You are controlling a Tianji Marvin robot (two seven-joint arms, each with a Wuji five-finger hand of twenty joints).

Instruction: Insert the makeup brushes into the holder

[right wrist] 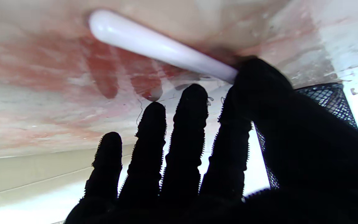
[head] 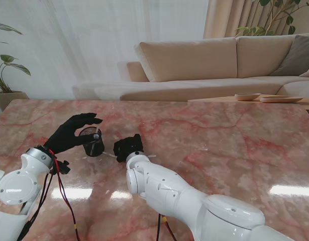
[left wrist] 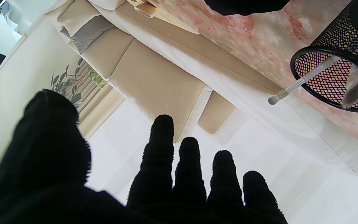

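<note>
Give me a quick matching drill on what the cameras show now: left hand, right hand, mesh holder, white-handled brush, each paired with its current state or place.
Column one:
1. left hand
2. right hand
3. mesh holder
4. white-handled brush

Column two:
A. upright on the marble, two brushes already inside
B. lying on the marble, thumb tip at one end
C. fingers apart, holding nothing, beside the holder's rim
D. low on the table, on the holder's right, fingers reaching to a brush

Pairs: 1-C, 2-D, 3-A, 4-B
</note>
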